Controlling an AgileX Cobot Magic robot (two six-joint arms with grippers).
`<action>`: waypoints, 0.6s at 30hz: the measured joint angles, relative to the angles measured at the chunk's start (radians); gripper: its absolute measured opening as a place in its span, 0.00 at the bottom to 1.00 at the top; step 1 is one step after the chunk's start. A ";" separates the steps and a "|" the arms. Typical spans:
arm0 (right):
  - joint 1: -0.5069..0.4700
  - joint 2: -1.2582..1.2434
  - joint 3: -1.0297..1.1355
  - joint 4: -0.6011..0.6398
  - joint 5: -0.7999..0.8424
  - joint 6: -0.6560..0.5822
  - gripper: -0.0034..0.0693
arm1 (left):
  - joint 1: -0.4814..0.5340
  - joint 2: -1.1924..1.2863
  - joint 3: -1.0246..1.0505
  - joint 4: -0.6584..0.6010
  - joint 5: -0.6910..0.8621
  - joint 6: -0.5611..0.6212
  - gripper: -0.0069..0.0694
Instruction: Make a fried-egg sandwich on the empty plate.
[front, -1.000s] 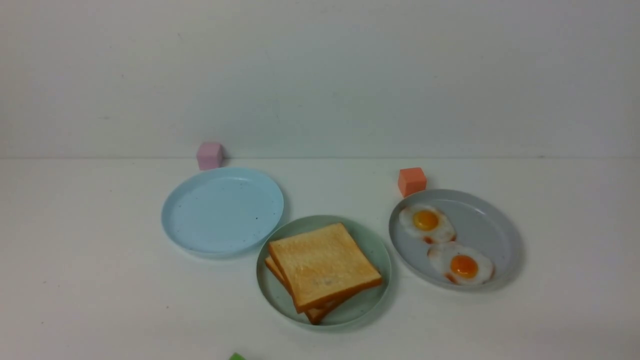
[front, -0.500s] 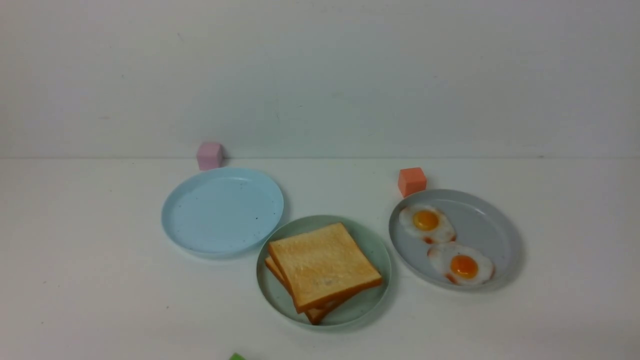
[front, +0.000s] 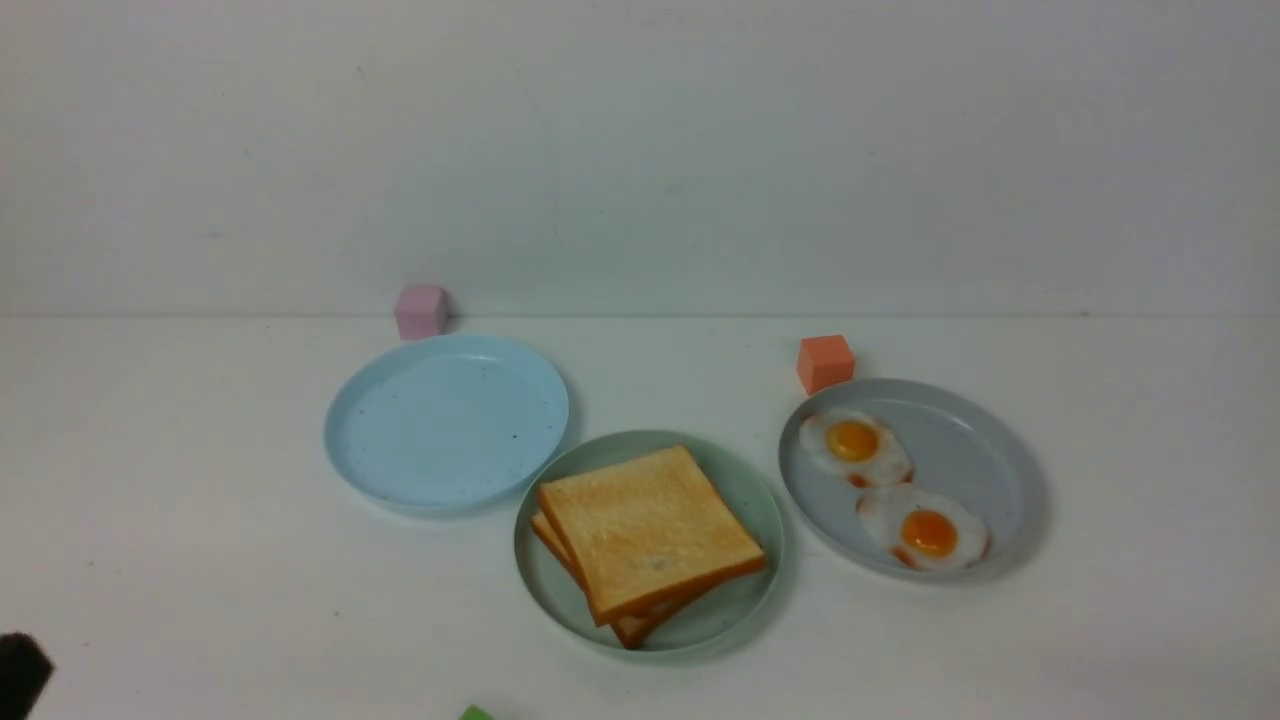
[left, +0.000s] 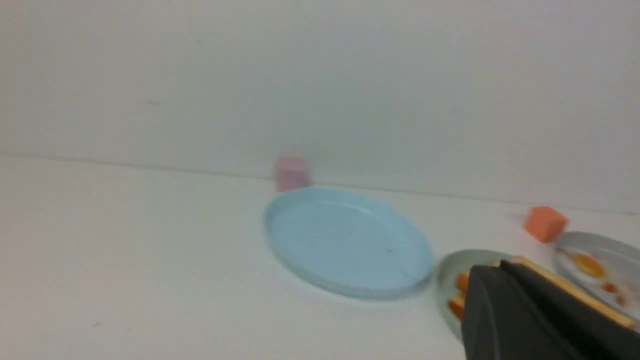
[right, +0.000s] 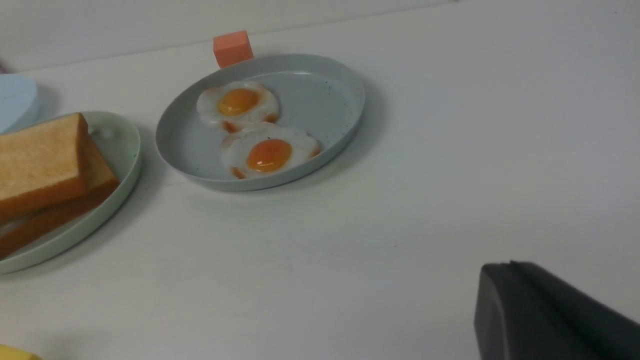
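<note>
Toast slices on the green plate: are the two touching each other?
Touching. The front view shows the top toast slice lying flat on the lower slice, whose corner peeks out beneath, on the green plate.

A pink cube (front: 420, 311) sits just behind the light blue plate (front: 446, 421); an orange cube (front: 825, 363) touches the grey plate (front: 985, 450).

mint-green plate (front: 760, 520): smooth, matt plastic look, tiny dark speckles
light blue plate (front: 445, 420): smooth, faint sheen, sparsely speckled
grey plate (front: 985, 450): smooth, satin finish
bread slices (front: 645, 530): dry, finely grained golden faces, darker brown crusts
fried eggs (front: 890, 495): glossy, moulded look, shiny orange yolks
pink cube (front: 419, 311): matt
orange cube (front: 825, 363): matt
table (front: 200, 560): plain white, matt
left gripper (left: 505, 280): dark, matt
right gripper (right: 507, 272): dark, matt
</note>
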 joint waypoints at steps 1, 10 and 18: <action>0.000 0.000 0.000 0.000 0.000 0.000 0.05 | 0.010 -0.003 0.000 0.000 0.003 0.001 0.07; 0.000 0.000 0.000 0.000 0.001 0.000 0.07 | 0.180 -0.019 0.062 -0.092 0.265 -0.003 0.07; 0.000 0.000 0.000 0.000 0.001 0.000 0.08 | 0.180 -0.019 0.062 -0.099 0.264 -0.003 0.07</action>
